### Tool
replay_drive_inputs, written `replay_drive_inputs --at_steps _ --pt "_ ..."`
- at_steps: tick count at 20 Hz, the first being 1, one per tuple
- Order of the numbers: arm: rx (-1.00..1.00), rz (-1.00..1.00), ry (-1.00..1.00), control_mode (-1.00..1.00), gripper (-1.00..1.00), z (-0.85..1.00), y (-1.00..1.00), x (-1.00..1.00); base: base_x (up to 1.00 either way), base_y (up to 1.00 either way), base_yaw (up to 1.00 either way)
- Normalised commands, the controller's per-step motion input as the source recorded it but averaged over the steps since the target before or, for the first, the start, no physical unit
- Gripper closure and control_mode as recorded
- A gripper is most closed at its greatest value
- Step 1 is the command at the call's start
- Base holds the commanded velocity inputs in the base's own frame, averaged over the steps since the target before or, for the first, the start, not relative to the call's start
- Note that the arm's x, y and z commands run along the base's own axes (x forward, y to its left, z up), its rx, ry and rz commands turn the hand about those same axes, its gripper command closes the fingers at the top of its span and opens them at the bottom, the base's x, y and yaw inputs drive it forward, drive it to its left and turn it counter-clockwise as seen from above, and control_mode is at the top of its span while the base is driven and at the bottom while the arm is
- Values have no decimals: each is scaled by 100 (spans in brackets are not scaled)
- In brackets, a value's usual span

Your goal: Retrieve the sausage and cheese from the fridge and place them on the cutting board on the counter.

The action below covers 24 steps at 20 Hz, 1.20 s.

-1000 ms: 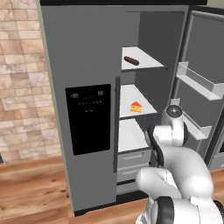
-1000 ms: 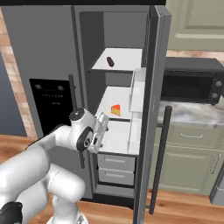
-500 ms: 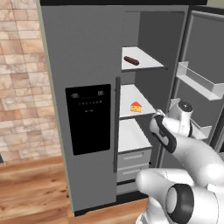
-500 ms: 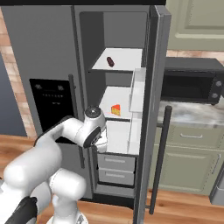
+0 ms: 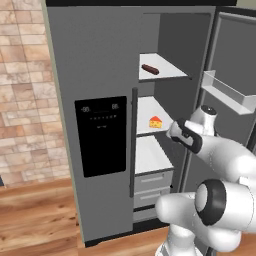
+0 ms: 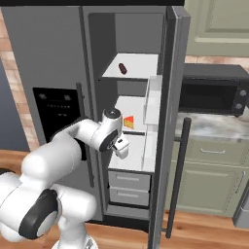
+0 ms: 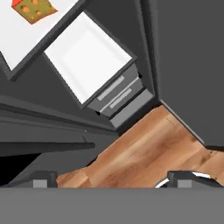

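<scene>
The fridge (image 5: pixel 100 75) stands with its right door (image 6: pixel 168 97) swung open. On the top shelf lies the dark sausage (image 5: pixel 150 69) (image 6: pixel 123 69). The yellow cheese (image 5: pixel 156 122) (image 6: pixel 129 121) (image 7: pixel 35 9) sits on the middle shelf. My gripper (image 5: pixel 173 131) (image 6: pixel 120 148) (image 7: pixel 113 181) hangs open and empty in the doorway, just right of the cheese and slightly below it, pointing down at the lower shelf and drawers. A strip of the counter (image 6: pixel 214 127) shows right of the fridge. The cutting board is out of view.
Two grey drawers (image 7: pixel 118 98) (image 5: pixel 152 187) sit under the lowest white shelf (image 5: pixel 150 152). The open door carries clear bins (image 5: pixel 227 92). A black microwave (image 6: pixel 211 95) stands on the counter, above pale green cabinets (image 6: pixel 209 180). The floor is wood (image 7: pixel 144 148).
My hand has risen and shifted slightly right, ending close beside the cheese shelf. The sausage, the cheese and the base have not moved.
</scene>
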Motion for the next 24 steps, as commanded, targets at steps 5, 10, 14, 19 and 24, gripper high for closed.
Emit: replay_drive_inputs --at_steps 5,10,14,19,24 --pt "-22 15 0 -100 -100 12 14 34 0 0 0" --pt "-17 6 -5 -100 -100 0 2 42 0 0 0" --pt "-9 11 -15 -100 -100 -6 1 36 0 0 0" --pt "-11 18 -10 -100 -100 -2 -6 31 0 0 0" --pt "-10 23 0 -100 -100 0 -12 28 0 0 0"
